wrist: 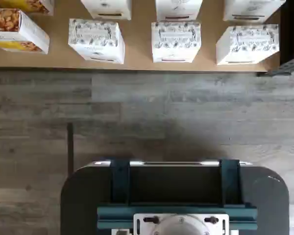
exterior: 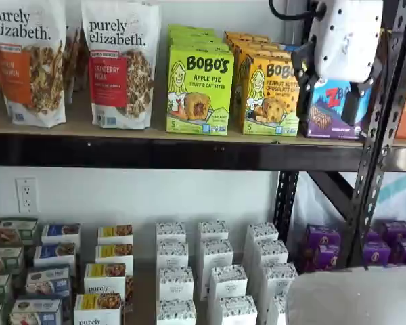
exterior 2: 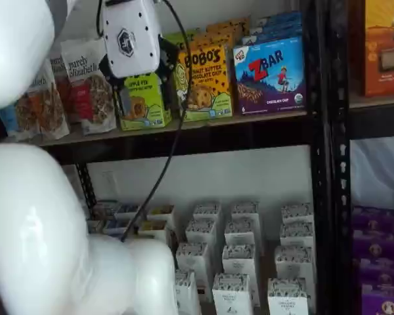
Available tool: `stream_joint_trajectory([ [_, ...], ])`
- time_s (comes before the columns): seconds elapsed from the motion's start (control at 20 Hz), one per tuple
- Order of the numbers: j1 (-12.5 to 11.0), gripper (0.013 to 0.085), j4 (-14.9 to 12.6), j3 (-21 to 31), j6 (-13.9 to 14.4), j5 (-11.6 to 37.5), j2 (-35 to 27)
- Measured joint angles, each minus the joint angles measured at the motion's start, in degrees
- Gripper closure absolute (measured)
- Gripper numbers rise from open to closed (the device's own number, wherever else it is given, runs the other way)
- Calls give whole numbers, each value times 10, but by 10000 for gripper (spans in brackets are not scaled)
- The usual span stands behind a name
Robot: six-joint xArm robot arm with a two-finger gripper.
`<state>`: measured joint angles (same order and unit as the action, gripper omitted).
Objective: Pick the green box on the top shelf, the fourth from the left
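The top shelf [exterior: 155,150] is a long tan board with a black front beam, running across both shelf views. Along its front edge stand three purely elizabeth. pouches [exterior: 122,64], then the green box [exterior: 199,88], a yellow-orange Bobo's carton [exterior: 269,95] and a blue-purple ZBar carton [exterior 2: 269,72].

The green box stands upright near the middle of the board's front edge, close to the yellow-orange carton on one side and near a pouch on the other.

The gripper [exterior: 330,101] hangs in front of the ZBar carton in a shelf view, well to the side of the green box and apart from it, its black fingers spread with a plain gap and nothing between them.

White cartons [wrist: 176,41] fill the lower board in the wrist view.
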<state>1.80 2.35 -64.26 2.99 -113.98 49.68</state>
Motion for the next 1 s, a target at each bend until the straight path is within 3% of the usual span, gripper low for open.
stream_joint_trajectory([
  [0.1, -30, 130, 31, 24, -18, 42, 27],
  [0.15, -33, 130, 36, 26, -21, 47, 29],
  [0.4, -28, 130, 33, 25, -17, 48, 28],
  [1.0, 61, 130, 4, 35, 59, 98, 25],
])
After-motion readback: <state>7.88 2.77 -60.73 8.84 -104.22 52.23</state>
